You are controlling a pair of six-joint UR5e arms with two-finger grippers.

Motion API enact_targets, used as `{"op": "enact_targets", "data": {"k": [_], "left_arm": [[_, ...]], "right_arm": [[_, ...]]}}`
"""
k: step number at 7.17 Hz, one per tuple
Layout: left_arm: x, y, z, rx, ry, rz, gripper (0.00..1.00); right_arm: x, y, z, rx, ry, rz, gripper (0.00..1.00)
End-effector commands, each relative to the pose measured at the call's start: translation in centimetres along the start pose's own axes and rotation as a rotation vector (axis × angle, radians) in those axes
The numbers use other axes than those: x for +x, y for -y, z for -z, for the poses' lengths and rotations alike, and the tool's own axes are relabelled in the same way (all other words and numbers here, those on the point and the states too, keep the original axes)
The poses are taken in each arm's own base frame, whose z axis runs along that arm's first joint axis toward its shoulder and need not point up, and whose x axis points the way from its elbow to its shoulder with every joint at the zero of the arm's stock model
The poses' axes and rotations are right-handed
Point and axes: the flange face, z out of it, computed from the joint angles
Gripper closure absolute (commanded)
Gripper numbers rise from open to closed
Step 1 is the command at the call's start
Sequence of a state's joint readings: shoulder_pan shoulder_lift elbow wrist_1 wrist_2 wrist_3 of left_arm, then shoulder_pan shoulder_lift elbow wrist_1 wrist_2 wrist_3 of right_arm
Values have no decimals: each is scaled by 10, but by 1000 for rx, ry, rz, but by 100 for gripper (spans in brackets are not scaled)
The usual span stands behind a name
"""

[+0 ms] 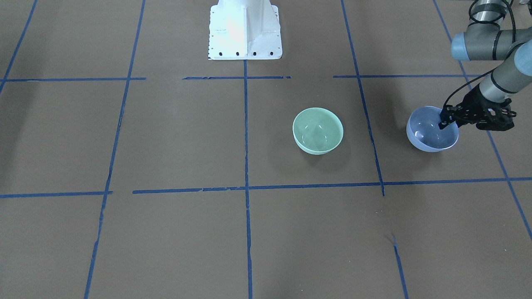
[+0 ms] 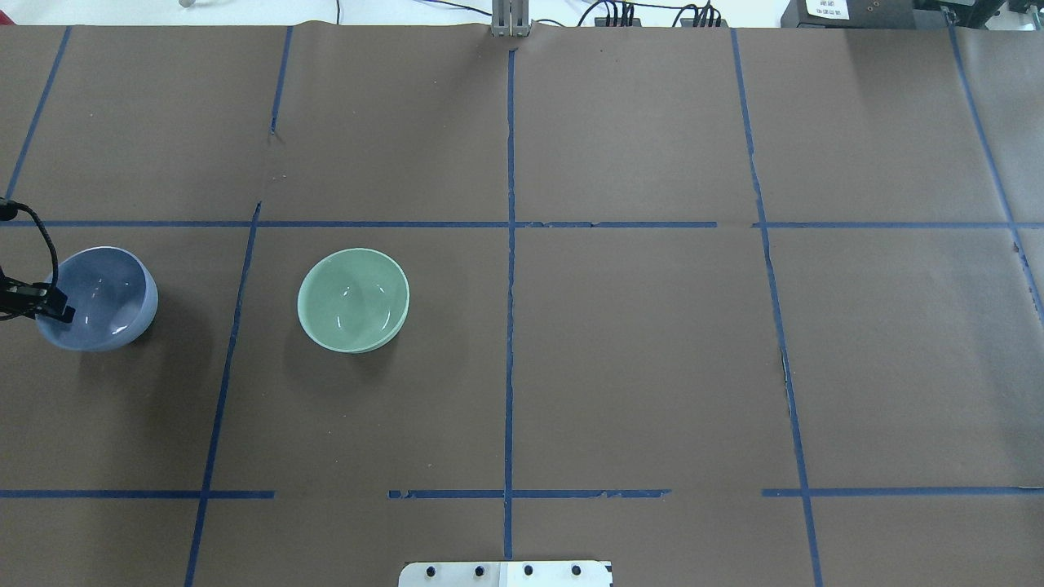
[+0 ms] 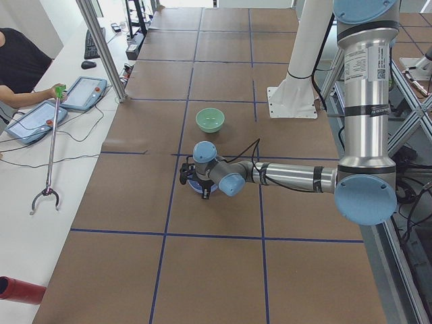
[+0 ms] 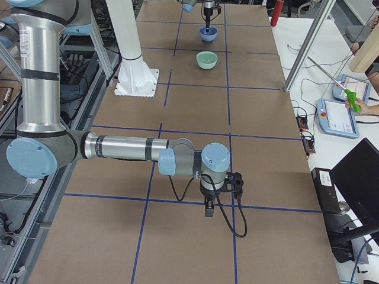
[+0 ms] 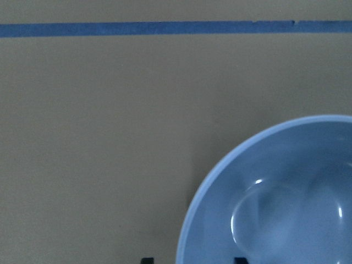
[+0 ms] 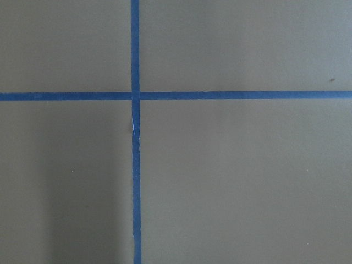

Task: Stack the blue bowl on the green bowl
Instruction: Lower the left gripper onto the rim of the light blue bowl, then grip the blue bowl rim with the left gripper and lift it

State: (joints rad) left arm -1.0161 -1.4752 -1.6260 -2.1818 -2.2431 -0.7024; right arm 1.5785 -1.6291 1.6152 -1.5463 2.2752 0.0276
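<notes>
The left gripper [image 1: 449, 123] is straddling the blue bowl's [image 1: 428, 135] rim, jaws apart and not clamping. The bowl is sitting near the table's [image 1: 166, 232] left edge, with the green bowl [image 1: 318, 131] standing apart, centreward. The right gripper is open.

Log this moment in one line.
left hand: open astride blue bowl rim | green bowl: empty, apart | right hand: far from bowls
</notes>
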Motion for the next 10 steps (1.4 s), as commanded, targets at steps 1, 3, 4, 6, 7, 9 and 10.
{"op": "enact_targets", "data": {"k": [1,3,4,6,7,9,10], "left_arm": [[0,-8,13,6,-9,-14,100],[11,-18,73,30,-48,18,100],[18,-13,102,-3,-51,27,100],[43,38,189,1,14,27,100],[52,71,242,37,29,52,100],[94,78,295,35,25,119,100],[124,72,284,6,-35,180,100]], "right_arm": [[0,0,0,0,1,0,0],[0,0,0,0,0,0,0],[0,0,0,-1,0,-1,0],[0,0,0,0,0,0,0],[0,0,0,-1,0,-1,0],[0,0,0,0,1,0,0],[0,0,0,0,0,0,0]]}}
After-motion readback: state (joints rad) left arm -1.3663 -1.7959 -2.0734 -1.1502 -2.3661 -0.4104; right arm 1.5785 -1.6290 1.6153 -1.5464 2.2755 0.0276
